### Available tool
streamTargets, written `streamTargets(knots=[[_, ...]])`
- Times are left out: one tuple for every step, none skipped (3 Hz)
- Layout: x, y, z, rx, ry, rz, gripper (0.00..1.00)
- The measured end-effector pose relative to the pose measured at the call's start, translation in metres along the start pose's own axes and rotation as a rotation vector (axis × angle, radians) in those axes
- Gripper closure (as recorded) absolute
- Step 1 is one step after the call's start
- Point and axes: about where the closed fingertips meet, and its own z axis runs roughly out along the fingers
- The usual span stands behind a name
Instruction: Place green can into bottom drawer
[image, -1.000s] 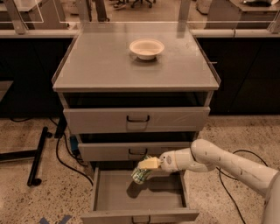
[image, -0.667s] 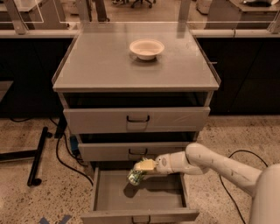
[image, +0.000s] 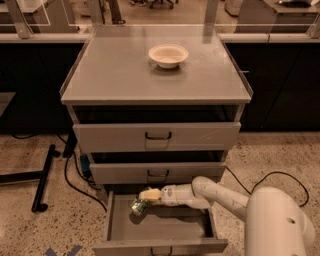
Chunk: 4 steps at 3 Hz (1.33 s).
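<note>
The gripper (image: 145, 196) is seen reaching from the right into the opened bottom drawer (image: 165, 229), low over its back left part. The fingers (image: 150, 193) are closed on the upper end of the green can (image: 138, 207), which hangs tilted just below and left of them, above the drawer floor. A white bowl (image: 168, 54) is left on the cabinet's worktop (image: 120, 75).
</note>
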Motion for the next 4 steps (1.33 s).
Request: streamTargets(knots=[[0.006, -0.044, 0.044, 0.004, 0.002, 0.067, 1.0], [0.01, -0.067, 0.066, 0.01, -0.022, 0.101, 1.0], [0.024, -0.084, 0.089, 0.014, -0.011, 0.112, 1.0], [0.036, -0.099, 0.108, 0.03, 0.013, 0.116, 1.0]])
